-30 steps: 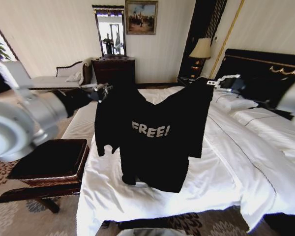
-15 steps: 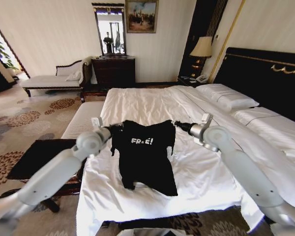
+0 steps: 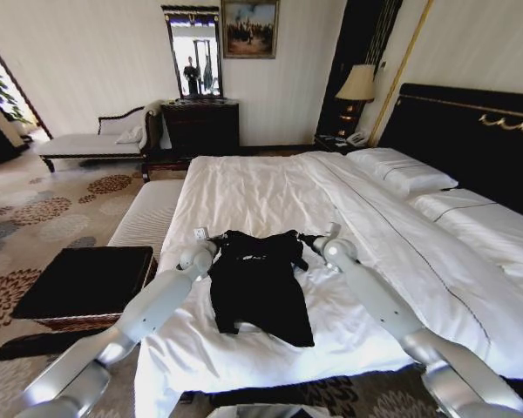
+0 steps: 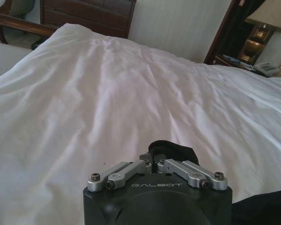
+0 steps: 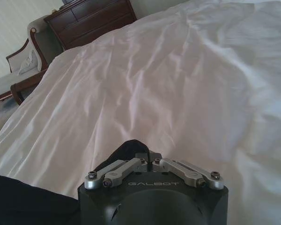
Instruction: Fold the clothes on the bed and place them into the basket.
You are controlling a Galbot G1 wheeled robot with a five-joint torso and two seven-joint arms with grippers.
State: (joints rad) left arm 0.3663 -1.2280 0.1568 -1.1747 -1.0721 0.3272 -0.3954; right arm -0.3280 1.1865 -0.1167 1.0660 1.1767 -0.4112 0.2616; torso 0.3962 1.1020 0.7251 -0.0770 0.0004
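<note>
Your black T-shirt (image 3: 260, 283) lies in the lower middle of the head view, spread on the white duvet of the bed (image 3: 270, 187) near its foot end. Both arms reach in from the bottom corners of that frame. The left pincer (image 3: 211, 247) sits at the shirt's upper-left shoulder and the right pincer (image 3: 315, 241) at its upper-right shoulder. Each wrist view shows the 2 fingers drawn together on a small tuft of black cloth: left pincer (image 4: 155, 161), right pincer (image 5: 147, 159).

Treat the shirt as light, limp and easily creased; it should drape and drag rather than hold any shape. It will likely slide readily over the smooth duvet. Hold it by the shoulder seams or hem corners, 2 points at once, so it stays flat. A single pinch in the middle would probably bunch it.

The brown woven basket (image 3: 87, 283) with its black top stands at the left of the head view, beside the bed and well apart from the shirt.

The chest lettering cannot be made out here. You can tell that each pincer has only a little fabric, since the fingertips are not buried in cloth. The lower hem looks rumpled, and the bed's right side runs off the frame.
</note>
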